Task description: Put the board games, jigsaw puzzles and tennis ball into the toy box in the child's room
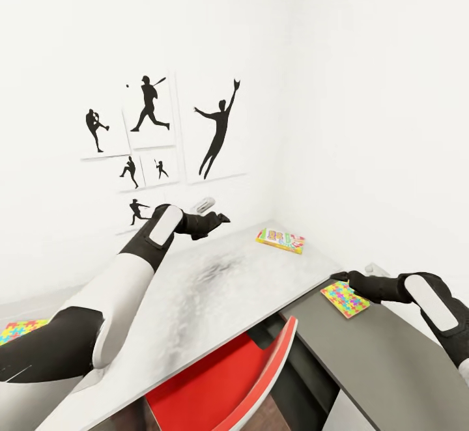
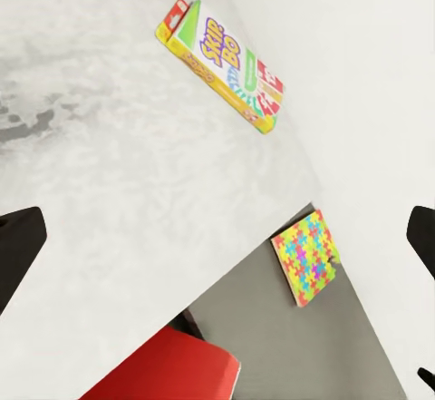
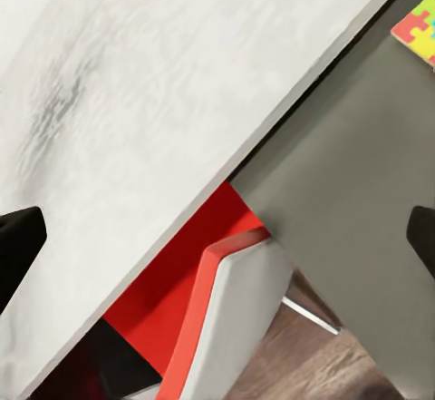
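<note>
"SKIP-BO" is read on the board game [image 2: 222, 63] near the bench's [image 1: 215, 288] far corner; both tools [image 2: 217, 237] [image 3: 217, 237] are spread wide, empty.

Table [image 1: 215, 288] — Skip-Bo box [image 1: 281, 239] on top, jigsaw puzzle [image 1: 345, 298] seemingly lower.

Red chair [image 1: 241, 385] (grey-backed), black sports silhouette pictures [image 1: 156, 138] on white wall

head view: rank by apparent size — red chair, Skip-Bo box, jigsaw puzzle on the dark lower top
1. Red chair, by far the largest, though nearest the camera.
2. Jigsaw puzzle, looks somewhat larger than the box.
3. Skip-Bo box; it sits farther back.
</note>
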Robot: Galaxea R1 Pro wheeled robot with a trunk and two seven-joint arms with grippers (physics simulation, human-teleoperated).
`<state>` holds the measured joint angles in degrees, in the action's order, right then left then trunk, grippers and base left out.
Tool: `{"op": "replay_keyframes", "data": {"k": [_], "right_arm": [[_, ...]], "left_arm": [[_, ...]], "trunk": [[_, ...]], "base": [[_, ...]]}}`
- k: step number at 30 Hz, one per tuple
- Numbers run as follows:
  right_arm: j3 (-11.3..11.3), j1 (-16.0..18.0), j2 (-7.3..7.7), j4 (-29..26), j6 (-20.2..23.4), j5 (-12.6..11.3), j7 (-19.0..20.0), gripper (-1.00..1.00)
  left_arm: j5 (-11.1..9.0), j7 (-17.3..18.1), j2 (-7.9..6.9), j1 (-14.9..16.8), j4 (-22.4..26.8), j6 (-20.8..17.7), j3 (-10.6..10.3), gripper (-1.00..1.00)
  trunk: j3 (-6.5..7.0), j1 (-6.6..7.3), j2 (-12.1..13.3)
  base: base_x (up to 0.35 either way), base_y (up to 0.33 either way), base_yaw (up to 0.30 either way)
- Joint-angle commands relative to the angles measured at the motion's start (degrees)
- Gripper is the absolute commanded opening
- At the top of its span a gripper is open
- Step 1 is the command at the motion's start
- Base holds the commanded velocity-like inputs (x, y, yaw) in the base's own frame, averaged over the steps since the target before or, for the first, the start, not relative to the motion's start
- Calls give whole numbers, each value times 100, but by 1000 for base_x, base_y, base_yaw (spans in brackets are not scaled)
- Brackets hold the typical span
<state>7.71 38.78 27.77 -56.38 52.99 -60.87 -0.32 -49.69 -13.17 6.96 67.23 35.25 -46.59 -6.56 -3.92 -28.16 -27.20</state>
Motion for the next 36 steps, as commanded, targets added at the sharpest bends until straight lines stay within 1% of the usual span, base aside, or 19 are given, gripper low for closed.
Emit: {"op": "replay_keyframes", "data": {"k": [1,3,4,7,8,11,18,22,25,26,28,29,30,31,32,33,34,36], "right_arm": [[121,5,5,-3,-56,28,84,100],[320,11,2,-15,-148,88,238,100],[320,11,2,-15,-148,88,238,100],[521,35,-3,-48,-205,141,374,100],[521,35,-3,-48,-205,141,374,100],[616,53,-6,-60,-226,168,455,100],[674,72,-4,-54,-232,180,533,100],[693,93,-38,36,-238,180,537,100],[711,148,-142,186,-235,185,543,100],[711,148,-142,186,-235,185,543,100],[718,196,-223,317,-232,188,542,100],[718,196,-223,317,-232,188,542,100],[723,225,-255,389,-235,192,544,100],[732,283,-317,543,-238,203,546,100],[736,309,-345,612,-241,208,549,100],[736,309,-345,612,-241,208,549,100],[741,349,-387,727,-244,223,557,100],[744,375,-412,802,-244,254,564,100]], "left_arm": [[-25,-47,0,-11,-15,-8,-14,100],[26,-38,2,-60,-44,-8,-13,100],[26,-38,2,-60,-44,-8,-13,100],[71,-30,-3,-111,-70,-15,-10,100],[71,-30,-3,-111,-70,-15,-10,100],[97,-36,-8,-151,-84,-17,-7,100],[119,-12,-25,-234,-88,-18,-4,100],[123,2,-48,-262,-88,-22,2,100],[121,18,-99,-294,-89,-28,11,100],[121,18,-99,-294,-89,-28,11,100],[120,36,-147,-321,-60,-40,9,100],[120,36,-147,-321,-60,-40,9,100],[118,55,-174,-336,-15,-50,8,100],[115,144,-259,-426,191,-83,7,100],[110,215,-313,-500,338,-108,7,100],[110,215,-313,-500,338,-108,7,100],[100,416,-443,-691,756,-186,13,100],[94,649,-589,-914,1255,-305,26,100]], "trunk": [[-13,-3,-12],[-13,-3,-12],[-13,-3,-12],[-13,-3,-12],[-13,-3,-12],[-13,-3,-12],[-13,-3,-12],[-13,-3,-12],[-13,-3,-12],[-13,-3,-12],[-13,-3,-12],[-13,-3,-12],[-13,-3,-12],[-13,-3,-12],[-13,-3,-12],[-13,-3,-12],[-13,-3,-12],[-13,-3,-12]], "base": [[0,0,0],[0,0,0],[0,0,0],[0,0,-30],[0,0,-61],[0,0,-138],[0,0,-222],[0,0,-273],[0,0,-282],[0,0,-285],[0,0,-287],[0,0,-288],[0,0,-289],[0,0,-290],[0,0,-291],[0,0,-291],[0,0,-292],[0,0,-292]]}}
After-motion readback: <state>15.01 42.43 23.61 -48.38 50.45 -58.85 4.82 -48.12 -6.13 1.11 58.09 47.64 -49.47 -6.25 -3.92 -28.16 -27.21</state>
